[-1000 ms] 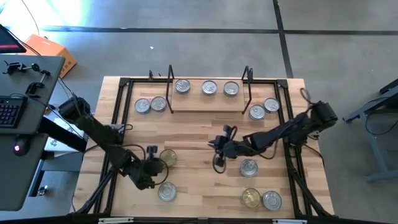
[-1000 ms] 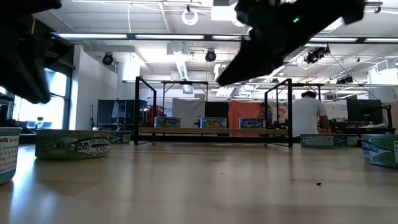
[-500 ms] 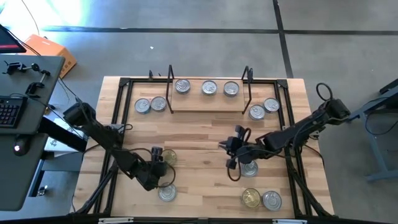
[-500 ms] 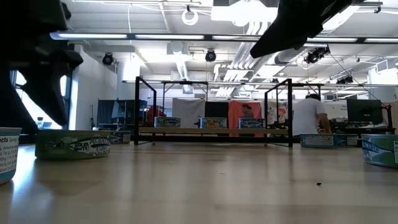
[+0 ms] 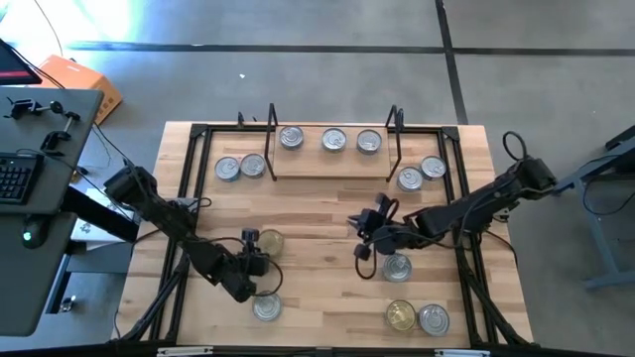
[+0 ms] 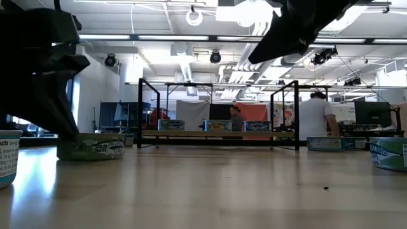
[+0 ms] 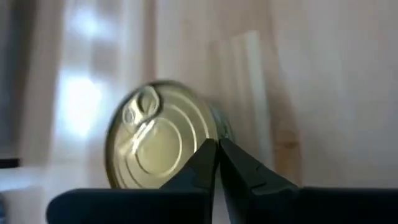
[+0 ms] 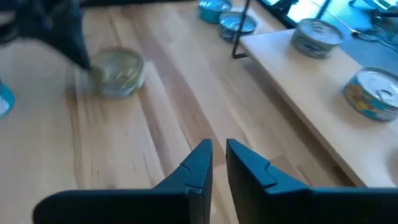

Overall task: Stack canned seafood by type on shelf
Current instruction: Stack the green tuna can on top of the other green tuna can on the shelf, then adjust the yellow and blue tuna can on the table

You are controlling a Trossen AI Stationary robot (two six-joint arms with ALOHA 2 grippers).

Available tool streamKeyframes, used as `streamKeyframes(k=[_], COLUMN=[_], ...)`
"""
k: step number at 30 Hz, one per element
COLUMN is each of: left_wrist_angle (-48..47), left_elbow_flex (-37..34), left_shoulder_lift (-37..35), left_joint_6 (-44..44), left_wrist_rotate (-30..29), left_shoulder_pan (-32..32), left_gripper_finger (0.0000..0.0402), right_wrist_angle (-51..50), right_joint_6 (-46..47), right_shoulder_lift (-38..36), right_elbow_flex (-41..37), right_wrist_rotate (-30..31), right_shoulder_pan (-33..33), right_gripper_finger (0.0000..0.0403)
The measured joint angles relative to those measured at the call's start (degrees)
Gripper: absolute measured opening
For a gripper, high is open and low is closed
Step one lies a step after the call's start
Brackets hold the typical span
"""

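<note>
The left end effector (image 5: 256,260) sits at lower left of the overhead frame, fingers closed together and empty, tips against the short round gold-lidded tin (image 5: 268,243) on the wooden surface (image 5: 317,213); the right end effector (image 5: 361,248), lower centre, is nearly closed, empty; three silver-lidded tins (image 5: 334,140) rest on the light-wood shelf (image 5: 332,164) at upper centre.

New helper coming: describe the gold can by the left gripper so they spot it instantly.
Start at the table's left half, in front of the shelf. The gold can lies by the shut left gripper. The can nearest it is silver.
</note>
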Motion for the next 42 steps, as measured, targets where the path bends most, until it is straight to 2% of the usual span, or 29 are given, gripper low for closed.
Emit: streamKeyframes(k=[6,10,14,18,21,26,31,38,42], left_wrist_angle=[1.44,2.55,1.00,0.07,0.36,0.54,2.68,5.73,8.19], left_elbow_flex=[0.14,0.17,0.16,0.17,0.18,0.20,0.22,0.24,0.24], left_shoulder_lift=[-2.50,-2.63,-2.68,-3.09,-4.26,-6.49,-6.82,-6.82,-6.82], left_joint_6=[-0.53,-1.11,-4.79,-7.88,-9.17,-10.51,-10.55,-10.25,-6.71], left_wrist_rotate=[-6.17,-7.66,-7.56,-7.59,-7.92,-12.32,-17.13,-15.79,-15.55], left_shoulder_pan=[-0.03,-0.02,-0.04,-0.04,0.12,0.44,0.70,1.51,1.51], left_gripper_finger=[0.0001,0.0001,0.0000,0.0004,0.0009,0.0021,0.0027,0.0033,0.0036], right_wrist_angle=[10.49,19.42,20.13,13.35,5.42,-5.92,-8.03,-7.89,-6.78], right_joint_6=[-10.36,-18.42,-21.01,-18.01,-13.43,-4.51,-1.23,1.69,1.64], right_shoulder_lift=[6.75,11.95,13.21,10.27,5.96,-0.74,-2.76,-1.30,0.63], right_elbow_flex=[0.00,0.00,0.00,0.00,0.01,0.00,0.00,0.00,0.00], right_wrist_rotate=[-6.69,-11.84,-12.43,-11.31,-10.82,-11.00,-11.02,-10.15,-6.72], right_shoulder_pan=[-1.88,-3.06,-3.68,-3.79,-3.19,-1.06,1.02,1.91,1.73], right_gripper_finger=[0.0051,0.0094,0.0145,0.0172,0.0173,0.0167,0.0165,0.0165,0.0165])
